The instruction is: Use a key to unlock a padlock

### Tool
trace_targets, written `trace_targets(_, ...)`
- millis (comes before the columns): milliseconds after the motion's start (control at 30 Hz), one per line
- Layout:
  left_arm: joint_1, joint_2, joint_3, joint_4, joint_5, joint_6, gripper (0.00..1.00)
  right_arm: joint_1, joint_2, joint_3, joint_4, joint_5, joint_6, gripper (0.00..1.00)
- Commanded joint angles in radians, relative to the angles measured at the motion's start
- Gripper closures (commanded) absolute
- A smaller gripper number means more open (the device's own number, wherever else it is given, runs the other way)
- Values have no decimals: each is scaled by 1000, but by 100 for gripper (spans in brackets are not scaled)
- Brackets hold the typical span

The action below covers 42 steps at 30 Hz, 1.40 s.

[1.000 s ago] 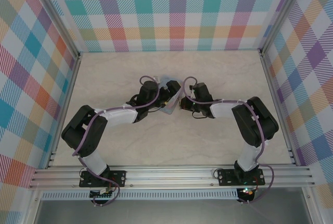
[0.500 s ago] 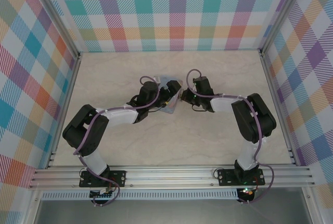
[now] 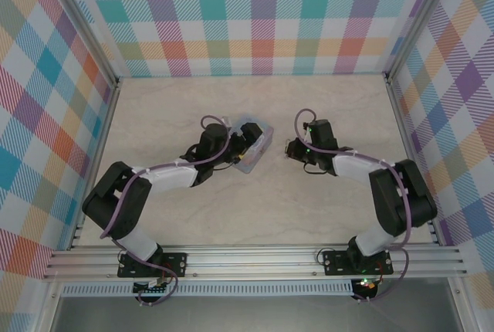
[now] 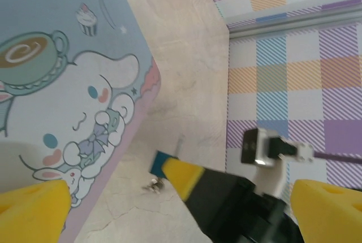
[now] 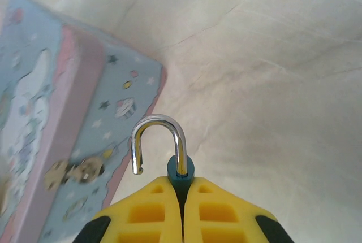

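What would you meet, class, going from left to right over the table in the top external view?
The left arm's elbow → cartoon-printed tin → right end effector, shut on the padlock → right arm's elbow.

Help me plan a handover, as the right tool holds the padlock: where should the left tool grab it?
Probably the open shackle: it juts free past the right tool, which hides most of the padlock body. Approach from opposite that tool, closing across the loop.
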Motion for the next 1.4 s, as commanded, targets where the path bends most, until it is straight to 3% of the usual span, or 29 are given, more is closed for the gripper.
trace_targets(0, 50, 11, -46, -215, -13, 50, 0, 3, -72, -16, -165, -160, -89, 100)
trace_targets(167, 119, 23, 8, -271, 9, 122, 0, 25, -137, -105, -238, -244, -57, 100)
trace_targets(333, 186, 48, 49, -252, 81, 135, 0, 61, -86, -138, -243, -261, -43, 100)
trace_targets(667, 207, -148, 63, -390, 71, 224, 0, 71, -24, -146, -234, -225, -57, 99)
trace_targets(867, 237, -340, -5, -489, -39, 256, 0, 66, -74, -151, -273, -147, -65, 79)
trace_targets(1067, 299, -515, -59, -615, -131, 315, 0, 26, -252, -144, -356, -38, -106, 60)
trace_targets(1367, 487, -661, -182, -631, -210, 356, 0, -126, -440, -73, -405, 41, -234, 34)
